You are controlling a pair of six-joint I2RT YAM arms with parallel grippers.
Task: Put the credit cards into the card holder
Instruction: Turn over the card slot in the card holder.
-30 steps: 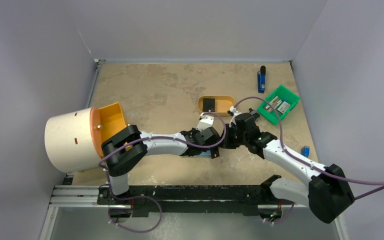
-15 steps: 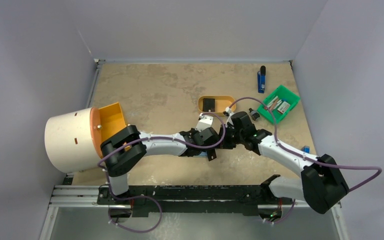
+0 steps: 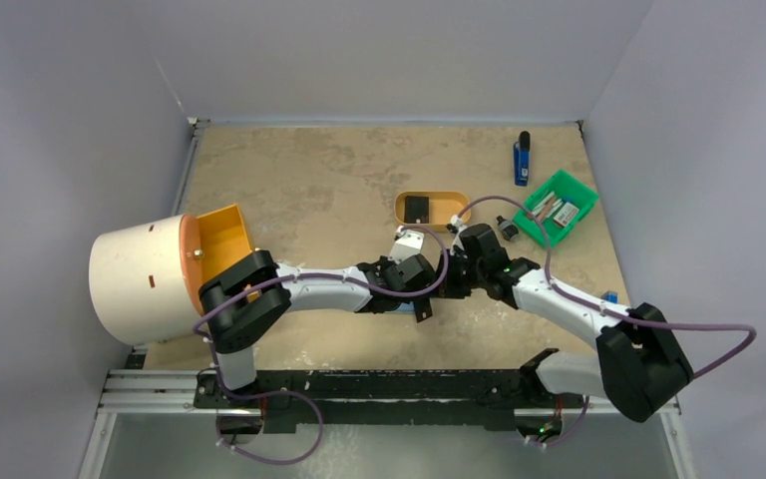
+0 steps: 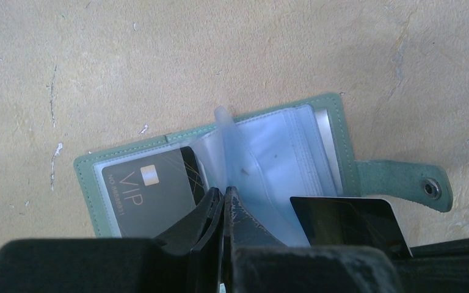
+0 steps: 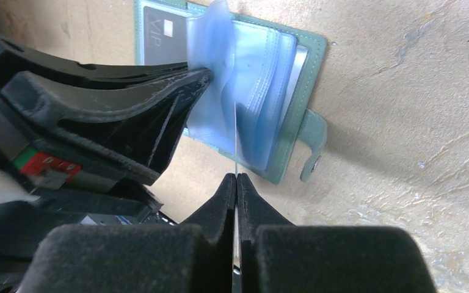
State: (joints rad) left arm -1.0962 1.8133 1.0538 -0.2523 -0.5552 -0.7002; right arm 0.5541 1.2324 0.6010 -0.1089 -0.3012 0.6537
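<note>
Partly done | VIP card sits in card holder, open on table between arms | left claw pinches clear sleeve | right claw pinches black card at holder's near-right edge, not yet inserted

The left fingers are matt black, rubbery. Pinched between them, a clear glossy plastic sleeve. Around it the holder looks matt, stitched leather; snap shiny metal. Beside them, a glossy dark card. Table rough, mottled.

Beige table bears open card holder, oval tray, green bin
</note>
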